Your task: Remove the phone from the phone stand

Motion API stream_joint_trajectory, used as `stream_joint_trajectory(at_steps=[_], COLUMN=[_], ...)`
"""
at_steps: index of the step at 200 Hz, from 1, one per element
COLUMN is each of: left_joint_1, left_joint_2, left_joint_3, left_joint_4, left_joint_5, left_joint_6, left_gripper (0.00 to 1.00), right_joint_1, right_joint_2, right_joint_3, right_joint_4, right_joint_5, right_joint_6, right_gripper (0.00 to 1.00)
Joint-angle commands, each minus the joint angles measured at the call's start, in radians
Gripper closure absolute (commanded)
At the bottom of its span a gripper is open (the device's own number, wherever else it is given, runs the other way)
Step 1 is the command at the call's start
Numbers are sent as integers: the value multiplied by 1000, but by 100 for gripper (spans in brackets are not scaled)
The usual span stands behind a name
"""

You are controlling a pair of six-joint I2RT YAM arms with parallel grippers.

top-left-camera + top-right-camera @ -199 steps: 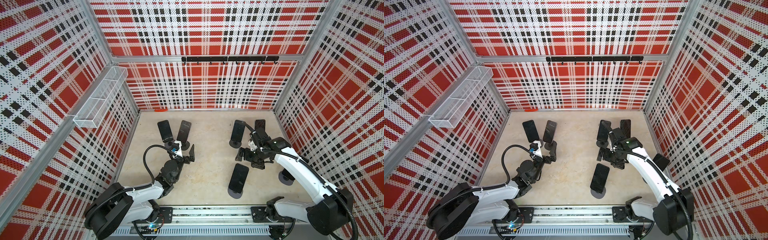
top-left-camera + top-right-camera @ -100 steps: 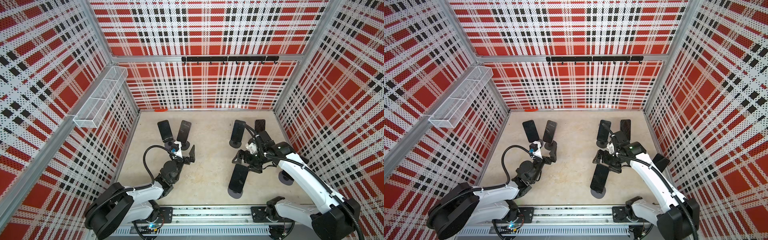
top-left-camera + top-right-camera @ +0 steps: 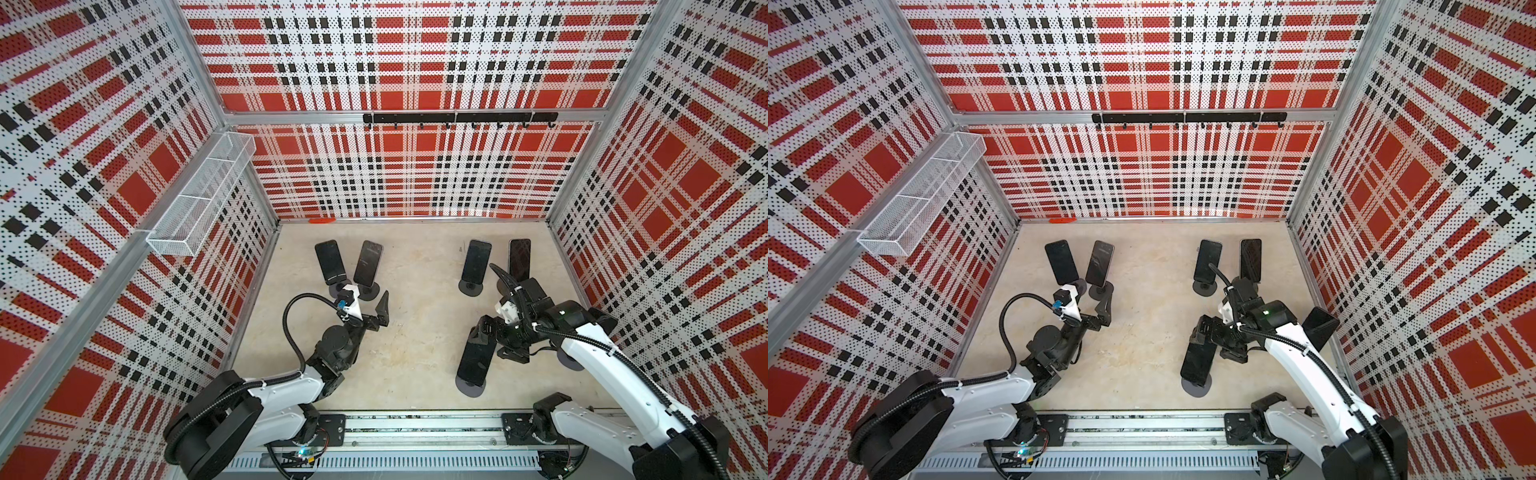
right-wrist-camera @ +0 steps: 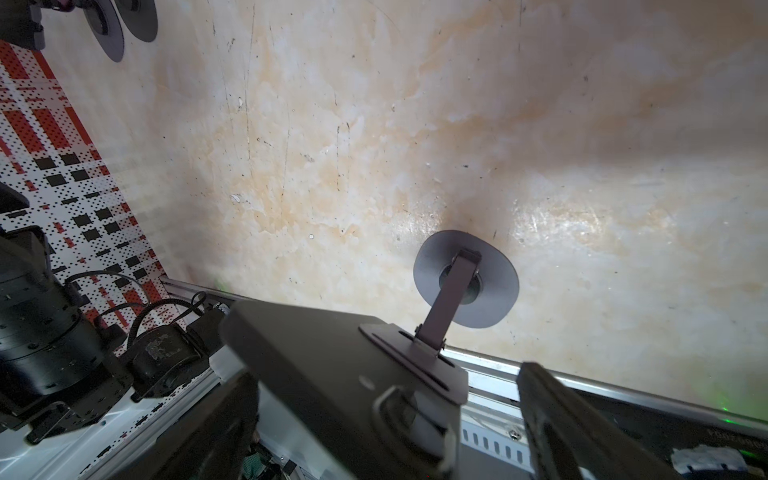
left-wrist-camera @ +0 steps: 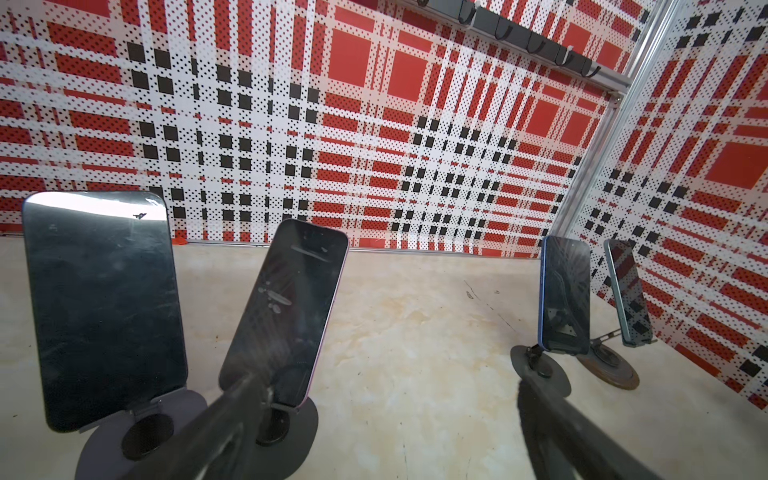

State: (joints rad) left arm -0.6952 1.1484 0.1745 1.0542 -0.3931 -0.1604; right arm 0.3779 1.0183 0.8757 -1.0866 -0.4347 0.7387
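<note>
Leaning on its grey round-base stand (image 3: 469, 388), black slab phone (image 3: 476, 361) sat front-right on beige surface (image 3: 415, 353), long axis front-to-back, top end rearward. Right gripper (image 4: 384, 370) jaws open astride that end; left gripper (image 5: 384, 388) jaws open, empty. Counted six phones, six stands.

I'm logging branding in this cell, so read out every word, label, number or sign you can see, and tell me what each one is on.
No text here can be read.
Dark panel below the metal rail, right wrist view: faint lettering, too blurred to read.
Near phone, in a top view: screen dark, no text showing.
</note>
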Motion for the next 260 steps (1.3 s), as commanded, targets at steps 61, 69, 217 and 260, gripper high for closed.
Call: stream_joint_trajectory(at_steps=[61,69,217,260], left_joint_1=[49,47,-113,-115], left_joint_2=[97,106,246,238], left_joint_3=[-35,-31,68,81], left_joint_4=[220,244,132,82], left_joint_5=[60,99,50,26], left_joint_6=[-246,-227,-106,-103], left_gripper=[2,2,2,2], right_joint_1=[9,8,33,162], right_joint_2=[-82,-84,-32,114], right_joint_3=[-8,-9,168,307], right_joint_4=[89,90,-154,-240], right_joint_5=[-67,-67,235,381], right_joint_6=[-46,-42,358,399], right_gripper=[0,0,0,0])
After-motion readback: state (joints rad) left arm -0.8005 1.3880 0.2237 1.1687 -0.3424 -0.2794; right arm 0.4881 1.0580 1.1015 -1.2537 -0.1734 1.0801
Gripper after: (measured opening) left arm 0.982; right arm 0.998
